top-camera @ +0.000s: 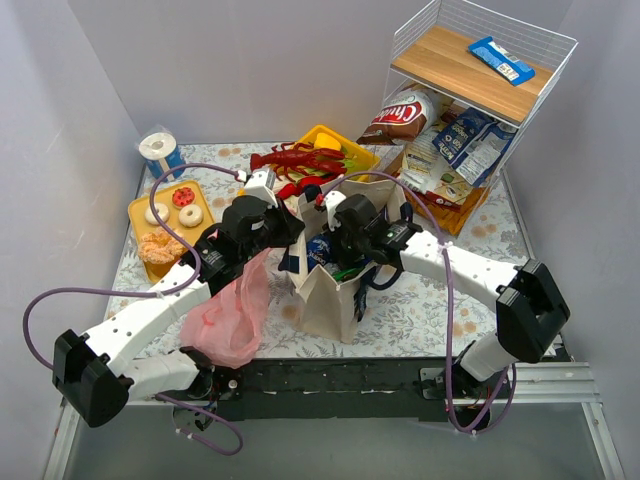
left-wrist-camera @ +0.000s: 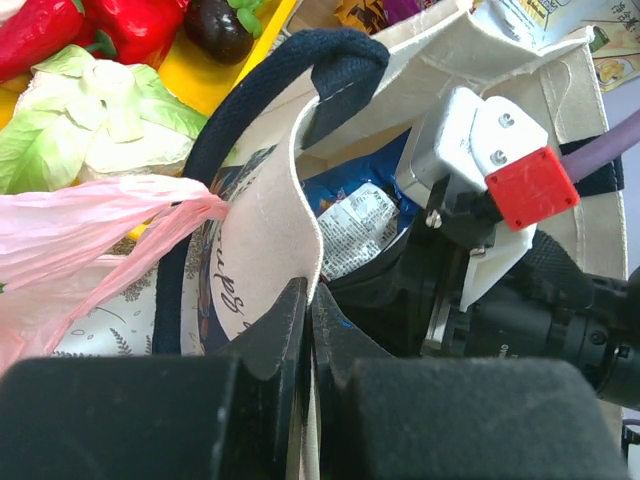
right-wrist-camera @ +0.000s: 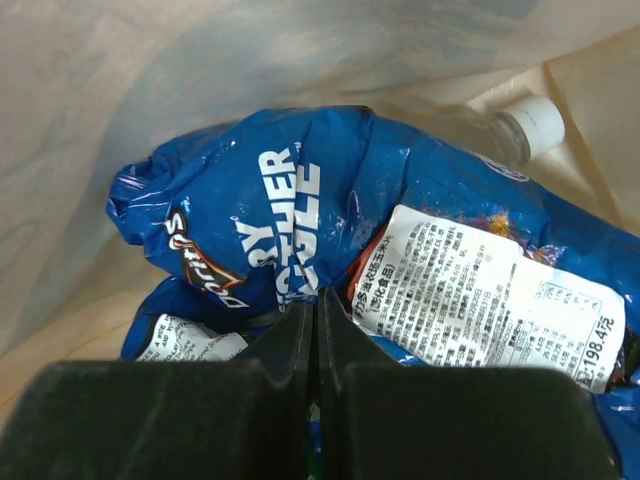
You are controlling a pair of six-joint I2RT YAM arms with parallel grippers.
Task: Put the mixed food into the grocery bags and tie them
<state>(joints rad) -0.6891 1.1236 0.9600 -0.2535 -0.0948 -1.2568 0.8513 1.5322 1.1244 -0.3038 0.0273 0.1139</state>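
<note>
L gripper (left-wrist-camera: pixel 305 295) clenched on tote (top-camera: pixel 325 295) rim, by the navy strap. R gripper (right-wrist-camera: pixel 317 300) inside tote, jaws pressed together, nothing visibly between. Blue packet (right-wrist-camera: pixel 250 200) lies directly under tips, long axis crosswise; bottle (right-wrist-camera: pixel 515 128) behind it. Pink bag (top-camera: pixel 235 310) hangs left of tote.

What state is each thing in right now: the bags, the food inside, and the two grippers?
canvas tote: upright, mouth open, wall pinched.
pink bag: slack, hanging beside the tote.
blue snack packet: crumpled, lying inside the tote.
clear bottle: capped, lying inside the tote.
left gripper: shut on the tote's wall.
right gripper: shut, down inside the tote.
</note>
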